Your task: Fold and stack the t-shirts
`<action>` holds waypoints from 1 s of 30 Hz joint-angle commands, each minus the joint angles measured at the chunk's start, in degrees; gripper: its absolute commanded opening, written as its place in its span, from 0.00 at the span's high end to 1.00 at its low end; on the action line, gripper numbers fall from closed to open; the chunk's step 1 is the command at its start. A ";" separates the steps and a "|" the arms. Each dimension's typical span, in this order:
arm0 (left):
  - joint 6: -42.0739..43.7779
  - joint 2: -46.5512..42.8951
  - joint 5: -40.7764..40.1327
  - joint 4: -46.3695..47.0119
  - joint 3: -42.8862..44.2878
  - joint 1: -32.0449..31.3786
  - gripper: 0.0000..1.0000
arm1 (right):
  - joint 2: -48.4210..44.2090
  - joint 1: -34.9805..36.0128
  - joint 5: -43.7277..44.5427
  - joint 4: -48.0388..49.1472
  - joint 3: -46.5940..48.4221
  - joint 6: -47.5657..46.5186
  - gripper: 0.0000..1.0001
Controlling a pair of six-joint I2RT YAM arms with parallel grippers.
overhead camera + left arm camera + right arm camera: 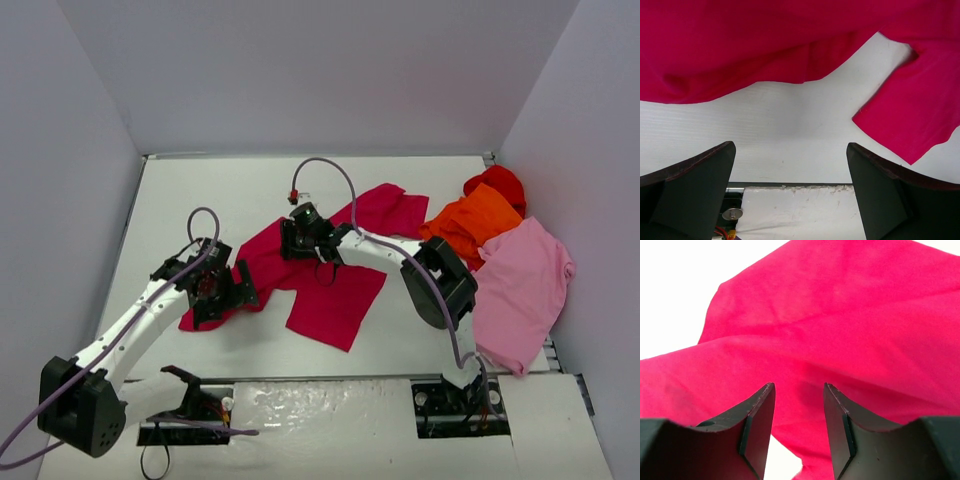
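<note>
A crimson t-shirt [330, 285] lies crumpled and spread across the middle of the table. My left gripper [232, 290] hangs over its left end, wide open and empty. In the left wrist view [790, 150] bare table lies between the fingers and the crimson cloth [765, 45] lies beyond. My right gripper [298, 240] is over the shirt's upper middle. Its jaws [798, 386] stand a little apart above the cloth [850, 325], gripping nothing. An orange t-shirt [472, 220], a bright red one [497, 182] and a light pink one [525, 285] lie heaped at the right.
White walls close in the table [220, 190] on the left, back and right. The pink shirt hangs toward the table's right front corner. The near edge with the arm bases shows in the left wrist view [800, 186].
</note>
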 commanded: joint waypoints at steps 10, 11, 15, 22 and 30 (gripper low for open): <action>-0.80 -0.56 0.22 1.88 0.68 -0.24 0.08 | -0.80 2.70 -4.83 4.19 -1.00 2.63 0.57; -0.91 -0.39 0.64 2.11 0.44 -0.24 0.08 | -0.37 2.74 -4.93 4.37 -1.03 2.71 0.57; -0.99 -0.29 1.28 2.68 -0.04 -0.24 0.08 | 1.40 2.65 -6.16 5.12 -0.57 3.42 0.57; -0.52 -0.73 1.10 2.65 -0.83 -0.24 0.08 | 4.49 2.67 -5.78 4.97 0.60 3.79 0.60; -0.55 -0.62 1.68 3.23 -1.39 -0.24 0.08 | 6.62 2.67 -5.48 2.85 3.22 3.34 0.62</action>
